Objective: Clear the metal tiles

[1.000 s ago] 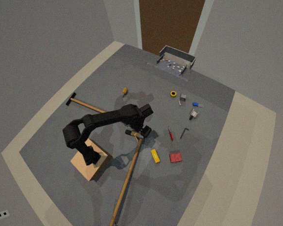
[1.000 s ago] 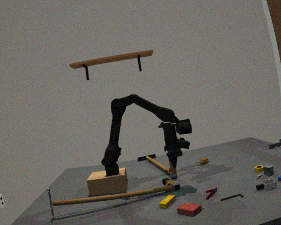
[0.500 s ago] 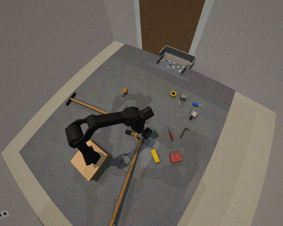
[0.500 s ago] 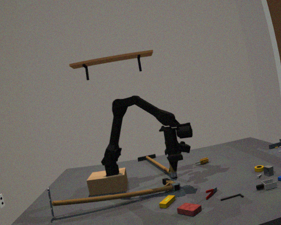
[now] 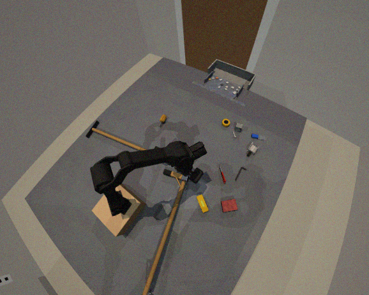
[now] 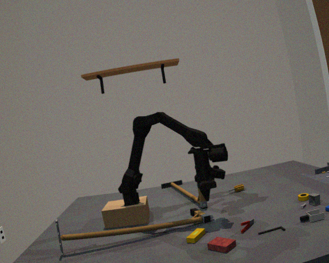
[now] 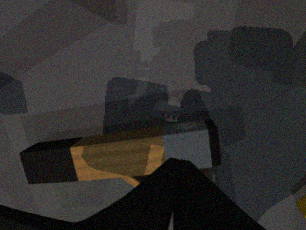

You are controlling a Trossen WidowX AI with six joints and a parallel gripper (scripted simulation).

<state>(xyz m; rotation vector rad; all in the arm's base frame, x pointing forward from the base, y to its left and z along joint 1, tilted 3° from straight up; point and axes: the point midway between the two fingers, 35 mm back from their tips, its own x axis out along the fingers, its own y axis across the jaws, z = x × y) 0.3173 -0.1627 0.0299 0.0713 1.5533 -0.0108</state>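
A long wooden-handled tool (image 5: 166, 231) (image 6: 131, 230) lies with its thin metal blade (image 6: 59, 237) at the near left; its other end has a cross block of black, wood and grey (image 5: 177, 175) (image 6: 198, 213) (image 7: 122, 155). My gripper (image 6: 206, 200) (image 7: 175, 162) is shut with nothing between its fingertips, just above that block. A second wooden-handled tool (image 5: 119, 139) (image 6: 184, 192) with a wide black head (image 5: 92, 129) (image 6: 171, 184) lies farther back. Small, mostly pale tiles (image 5: 232, 87) (image 6: 328, 177) lie on the plate (image 5: 216, 92), before the grey catch box (image 5: 232, 68) at the far end.
A yellow block (image 5: 202, 204) (image 6: 196, 235) and red block (image 5: 229, 205) (image 6: 221, 245) lie beside the long handle. Red pliers (image 5: 223, 175) (image 6: 246, 225), a hex key (image 5: 239, 173) (image 6: 271, 230), a yellow ring (image 5: 226, 122) (image 6: 303, 197) and an orange-handled screwdriver (image 5: 163, 119) (image 6: 239, 188) lie farther out.
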